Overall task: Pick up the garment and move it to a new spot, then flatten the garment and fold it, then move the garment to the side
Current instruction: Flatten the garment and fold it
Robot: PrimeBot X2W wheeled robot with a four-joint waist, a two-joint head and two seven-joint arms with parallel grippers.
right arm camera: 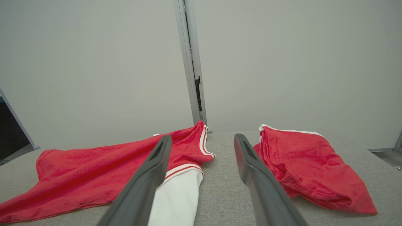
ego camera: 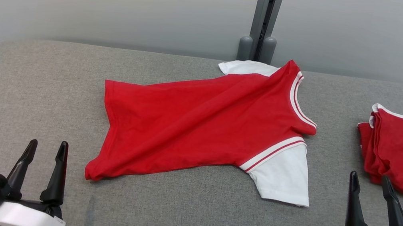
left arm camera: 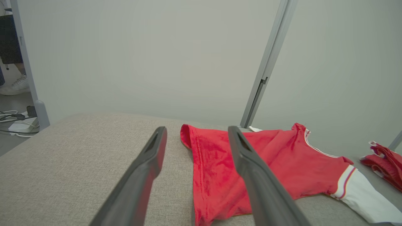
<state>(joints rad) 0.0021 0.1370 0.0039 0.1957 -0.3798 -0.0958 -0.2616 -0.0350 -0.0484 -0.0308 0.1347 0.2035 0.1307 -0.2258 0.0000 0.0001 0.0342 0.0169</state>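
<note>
Handling this red T-shirt [ego camera: 199, 129] should cost you little in weight and a good deal in shape: it looks like thin, limp knit, so expect it to sag and double over wherever it is not held. It lies near the middle of the grey padded surface [ego camera: 29, 73], partly spread and twisted by long diagonal creases. Its hem [ego camera: 103, 113] is toward the robot's left and its striped collar [ego camera: 300, 104] toward the far right. One white sleeve [ego camera: 284, 174] points toward the robot. A folded red garment [ego camera: 400, 156] sits well apart at the right; leave it alone. Both tools are empty. The left gripper [ego camera: 49, 142] has its fingers spread, near the hem's near corner [ego camera: 88, 174] but clear of it. The right gripper [ego camera: 371, 176] is likewise spread, between the sleeve and the folded garment. I would pinch that hem corner with the left and the striped sleeve band [ego camera: 272, 152] with the right, taking both layers so the shirt hangs taut between them. Press into the padding to get a finger under the edge.
</note>
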